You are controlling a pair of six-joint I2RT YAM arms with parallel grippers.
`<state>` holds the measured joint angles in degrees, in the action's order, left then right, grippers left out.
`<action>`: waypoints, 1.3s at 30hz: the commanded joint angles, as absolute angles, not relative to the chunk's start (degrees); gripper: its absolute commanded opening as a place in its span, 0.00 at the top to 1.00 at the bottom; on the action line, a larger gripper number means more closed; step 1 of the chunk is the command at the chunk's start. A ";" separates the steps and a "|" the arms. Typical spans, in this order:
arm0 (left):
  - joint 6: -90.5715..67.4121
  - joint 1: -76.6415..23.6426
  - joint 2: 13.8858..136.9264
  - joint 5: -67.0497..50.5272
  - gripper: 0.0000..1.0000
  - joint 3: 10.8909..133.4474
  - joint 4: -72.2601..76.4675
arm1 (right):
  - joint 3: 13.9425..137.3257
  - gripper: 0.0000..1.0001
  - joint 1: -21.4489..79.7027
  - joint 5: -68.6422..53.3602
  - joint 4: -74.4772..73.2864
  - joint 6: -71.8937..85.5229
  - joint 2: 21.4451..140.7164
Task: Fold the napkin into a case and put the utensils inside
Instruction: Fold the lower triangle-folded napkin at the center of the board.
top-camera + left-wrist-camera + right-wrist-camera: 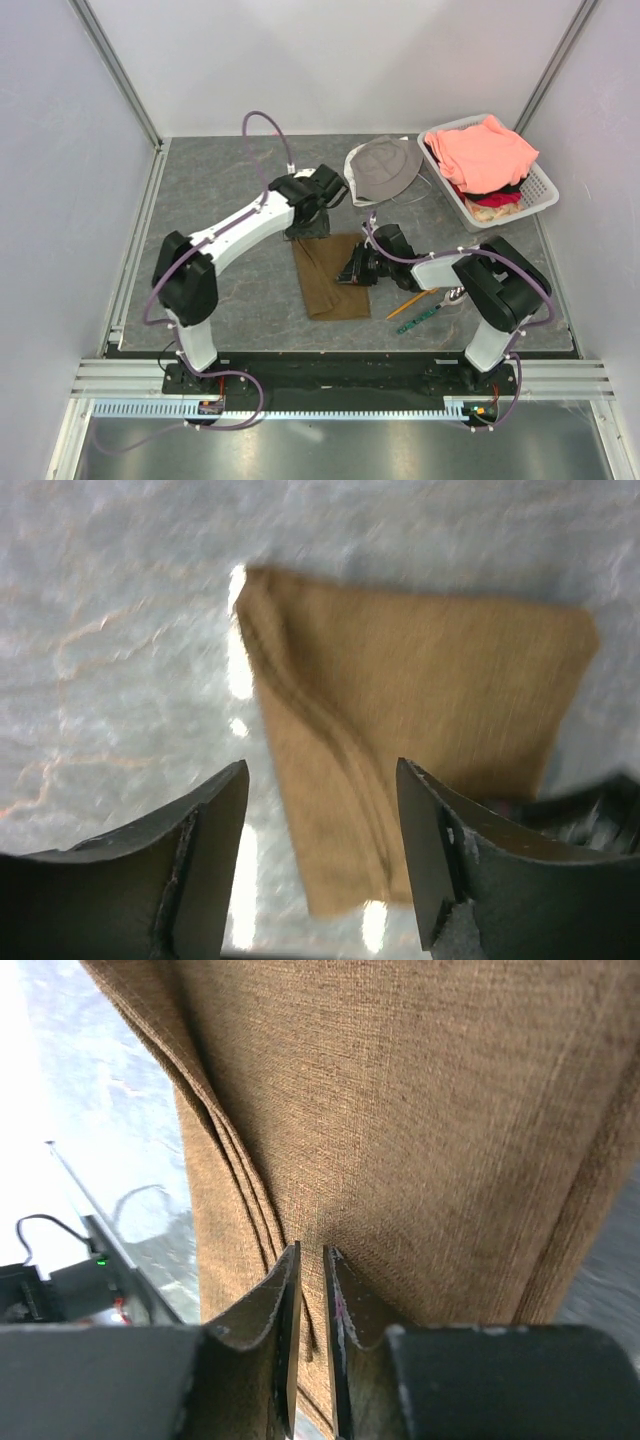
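Lower right of the top view, the utensils (pixel 411 304) lie on the table (pixel 220 200), apart from the cloth. At centre, the right gripper (pixel 312 1350) has its jaws almost together, holding nothing, close by the layered edge of the napkin (pixel 322 285), a folded brown strip. Grip that edge and draw it over slowly with the layers aligned, so the pocket lies flat. Farther up, the left gripper (pixel 320 855) hangs spread wide above the strip's far end, holding nothing; it could pin that end
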<state>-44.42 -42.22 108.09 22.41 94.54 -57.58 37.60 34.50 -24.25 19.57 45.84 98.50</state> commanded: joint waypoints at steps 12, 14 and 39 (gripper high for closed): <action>-49.22 -37.88 104.67 22.50 0.34 84.80 -54.14 | 42.62 0.78 41.31 -21.89 19.43 49.75 98.71; -48.87 -37.88 106.95 21.37 0.37 86.13 -54.14 | 44.02 0.73 41.05 -20.92 15.57 47.65 97.30; -46.06 -36.83 110.22 20.04 0.89 83.86 -49.14 | 57.04 0.96 36.56 -23.47 13.36 43.42 108.28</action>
